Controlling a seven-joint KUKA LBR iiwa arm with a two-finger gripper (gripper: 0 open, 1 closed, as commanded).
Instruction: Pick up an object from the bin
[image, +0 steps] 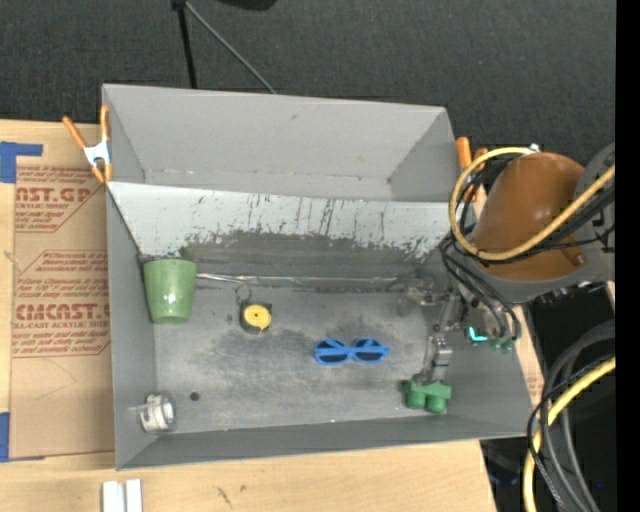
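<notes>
At the lower right of the frame, the gripper (437, 372) hung just above a small green block (427, 397) lying on the bin (300, 425) floor; its opening could not be told, and nothing looked lifted yet.

The grey bin (270, 395) has a scuffed floor with five things lying well apart on it. A green cup (168, 290) lies on its side at 9 o'clock, against the wall. A yellow disc (256, 318) sits just left of centre. A blue two-lobed piece (351, 351) lies toward 4 o'clock. A green block (427, 396) sits at 5 o'clock, near the corner. A silver piece (156, 411) is at 7 o'clock.
</notes>
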